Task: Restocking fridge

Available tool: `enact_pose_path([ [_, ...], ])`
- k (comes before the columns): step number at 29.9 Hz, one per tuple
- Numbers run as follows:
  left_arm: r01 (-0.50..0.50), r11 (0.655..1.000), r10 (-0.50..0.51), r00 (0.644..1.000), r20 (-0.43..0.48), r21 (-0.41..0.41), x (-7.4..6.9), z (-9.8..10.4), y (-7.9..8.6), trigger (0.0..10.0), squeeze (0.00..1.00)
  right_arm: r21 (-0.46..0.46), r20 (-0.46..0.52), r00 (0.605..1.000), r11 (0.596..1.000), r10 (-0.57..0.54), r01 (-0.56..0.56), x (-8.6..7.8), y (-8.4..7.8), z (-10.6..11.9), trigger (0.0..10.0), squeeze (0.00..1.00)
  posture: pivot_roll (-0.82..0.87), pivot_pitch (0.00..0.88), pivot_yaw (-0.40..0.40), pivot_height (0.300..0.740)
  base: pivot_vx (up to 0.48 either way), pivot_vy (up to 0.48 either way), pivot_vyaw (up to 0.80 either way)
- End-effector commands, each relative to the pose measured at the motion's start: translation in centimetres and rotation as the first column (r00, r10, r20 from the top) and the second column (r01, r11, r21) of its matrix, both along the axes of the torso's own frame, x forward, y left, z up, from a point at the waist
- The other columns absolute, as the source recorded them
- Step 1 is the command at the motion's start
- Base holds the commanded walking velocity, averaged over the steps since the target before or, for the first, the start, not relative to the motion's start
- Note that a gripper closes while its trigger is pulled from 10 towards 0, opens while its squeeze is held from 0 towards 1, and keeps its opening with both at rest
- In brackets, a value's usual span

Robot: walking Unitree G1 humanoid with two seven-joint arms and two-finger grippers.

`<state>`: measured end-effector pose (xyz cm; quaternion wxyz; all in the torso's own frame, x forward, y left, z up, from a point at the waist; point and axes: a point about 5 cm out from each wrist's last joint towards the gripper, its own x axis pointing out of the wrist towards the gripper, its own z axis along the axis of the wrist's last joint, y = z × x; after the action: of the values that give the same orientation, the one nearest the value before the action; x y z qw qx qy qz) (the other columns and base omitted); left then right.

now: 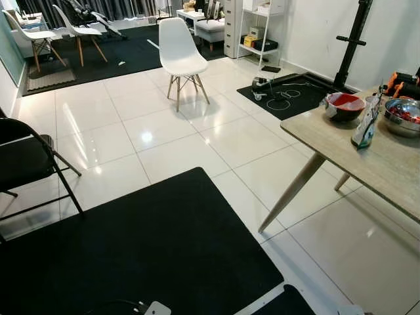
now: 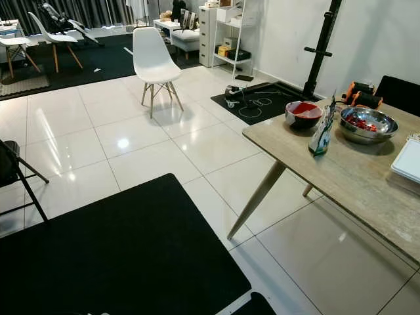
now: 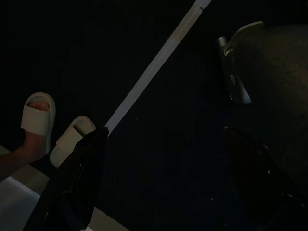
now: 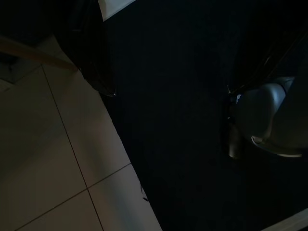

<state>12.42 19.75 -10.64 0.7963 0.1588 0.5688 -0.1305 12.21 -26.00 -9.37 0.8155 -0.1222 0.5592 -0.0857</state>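
Left gripper [image 3: 163,159]: I read its two black fingers [image 3: 77,183] as spread apart, glossy and tapered, hanging over a black mat [image 1: 131,256] with nothing between them. A pale strip of tile runs diagonally across that mat in the left wrist view. Just beside one finger stand a person's feet in cream slide sandals [image 3: 38,118], soft and rounded.

Right gripper [image 4: 192,72]: I see one dark glossy finger [image 4: 94,53] clearly, the other is lost in shadow, so I cannot tell the spread. Below it the mat's straight edge meets glossy pale floor tiles [image 4: 48,168] with thin grout lines.

Surface [image 2: 354,177]: pale wood-grain top, slanted tapered leg, near corner jutting toward the open floor on my right. On it:
- red bowl [image 2: 304,113], round, dark outside;
- foil pouch [image 2: 321,134], upright, green and white, just beside the bowl;
- steel bowl [image 2: 365,123], shiny, holding red items;
- white tray [image 2: 408,159] at the far right edge.

No fridge is among what I can see.

Floor: wide polished white tiles [image 1: 177,144], reflective, open between the mat and the surface. White moulded chair [image 1: 180,56] on wooden legs stands alone mid-room. Black folding chair [image 1: 29,161] at my left edge. A second black mat [image 1: 289,95] with coiled cable lies beyond the surface, at the foot of a black stand [image 1: 351,42].
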Motion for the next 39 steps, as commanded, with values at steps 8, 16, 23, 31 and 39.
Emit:
enact_pose_path([
  [8, 0.026, 1.0, -0.026, 1.0, 0.016, -0.004, 0.8, 0.3, -0.1, 10.0, 0.0, 0.006, -0.001, 0.999, 0.999, -0.037, 0.037, -0.4, 0.1, -0.1, 10.0, 0.0, -0.03, 0.0, 0.037, 0.74, 0.0, 0.0, 0.0],
  [16, 0.038, 0.999, -0.037, 0.999, 0.026, -0.016, 1.3, 0.3, -0.6, 10.0, 0.0, 0.011, -0.015, 0.999, 0.999, -0.041, 0.041, -1.0, 0.2, -0.3, 10.0, 0.0, -0.03, 0.0, 0.028, 0.74, 0.0, 0.0, 0.0],
  [23, 0.046, 0.999, -0.046, 0.999, 0.008, -0.022, 0.7, 0.1, -0.9, 10.0, 0.0, 0.008, -0.006, 0.999, 0.999, -0.034, 0.034, -0.9, 0.0, -0.3, 10.0, 0.0, -0.02, 0.0, 0.018, 0.74, 0.0, 0.0, 0.0],
  [31, 0.059, 0.998, -0.06, 0.998, -0.016, -0.019, 0.0, -0.2, -1.2, 10.0, 0.0, 0.005, -0.024, 1.0, 1.0, -0.005, 0.005, -1.3, 0.1, -0.4, 10.0, 0.0, -0.03, 0.0, 0.008, 0.74, 0.0, 0.0, 0.0],
  [39, 0.063, 0.998, -0.063, 0.997, -0.041, -0.01, -1.1, -0.4, -0.8, 10.0, 0.0, -0.002, -0.07, 0.997, 1.0, -0.018, 0.018, -3.4, -0.3, -0.8, 10.0, 0.0, -0.04, 0.0, 0.016, 0.74, 0.0, 0.0, 0.0],
])
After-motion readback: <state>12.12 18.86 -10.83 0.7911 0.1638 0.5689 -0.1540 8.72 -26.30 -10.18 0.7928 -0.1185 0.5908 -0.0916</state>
